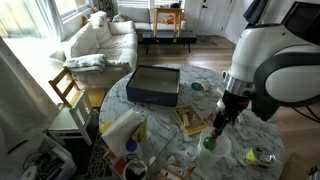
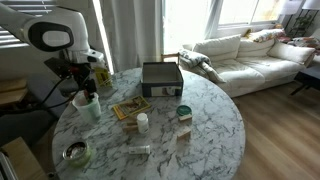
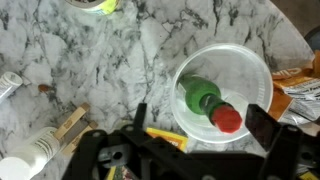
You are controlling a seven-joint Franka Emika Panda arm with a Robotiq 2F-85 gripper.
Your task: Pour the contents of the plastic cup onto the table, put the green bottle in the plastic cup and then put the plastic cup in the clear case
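Marble table [image 3: 90,60]: one cup [image 3: 238,68], one green bottle [image 3: 203,97]

Your plastic cup [image 3: 240,68] stands upright on the table just beneath your jaws, clear and round-rimmed. The green bottle [image 3: 200,97] leans tilted inside it, red cap nearer the jaws. The clear case [image 1: 153,85], an open, dark-looking box, sits well apart from them.

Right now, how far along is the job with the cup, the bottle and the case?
Done: the green bottle lies inside the cup, and nothing else shows in it, so pouring looks finished. In hand: the gripper is open above the cup, holding nothing. Left: the cup stands on the table, apart from the case, and must go into it.
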